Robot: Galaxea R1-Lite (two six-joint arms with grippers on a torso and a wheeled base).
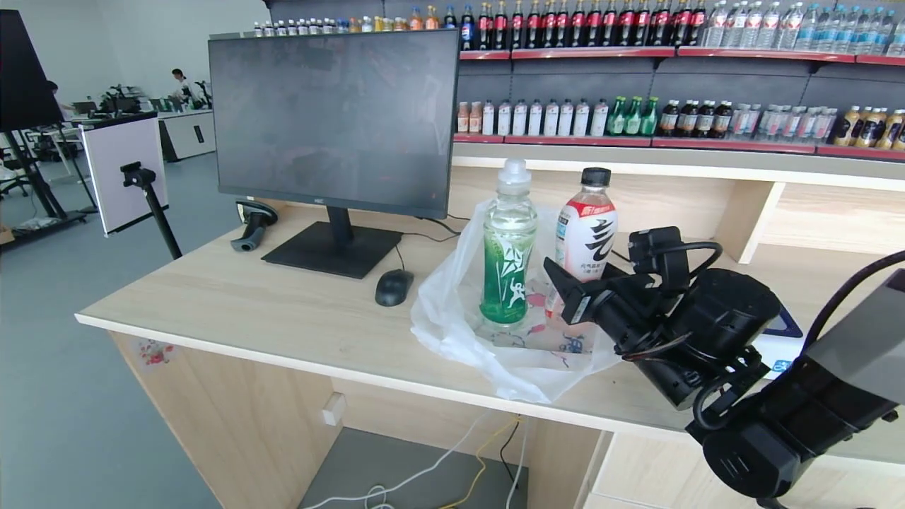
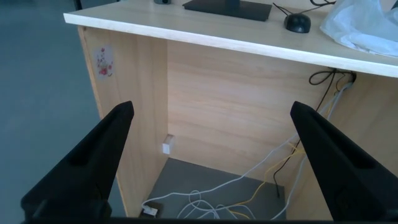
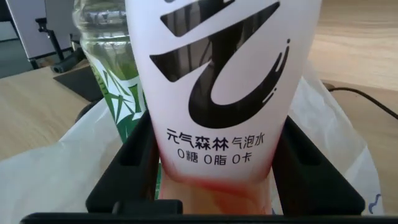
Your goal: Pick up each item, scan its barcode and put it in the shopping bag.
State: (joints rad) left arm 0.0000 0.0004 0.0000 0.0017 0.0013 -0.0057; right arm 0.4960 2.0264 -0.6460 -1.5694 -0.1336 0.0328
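The left gripper [image 2: 211,107] is seen low in front of the worktop [image 1: 247,297], below its edge, its jaws spread wide with nothing between them. On the worktop, from the left, a handheld scanner [image 1: 251,225] is propped on its stand, a dark monitor [image 1: 336,120] is set beside it, and a black mouse [image 1: 393,286] lies in front. Further right a clear shopping bag [image 1: 452,311] is spread open. Inside it a green bottle [image 1: 508,247] is stood upright, cap up. Just beside it the white bottle [image 1: 590,226] is also upright, long axis vertical, label turned toward the right wrist camera. Its lower body is clamped by the jaws of the right gripper [image 1: 569,293].
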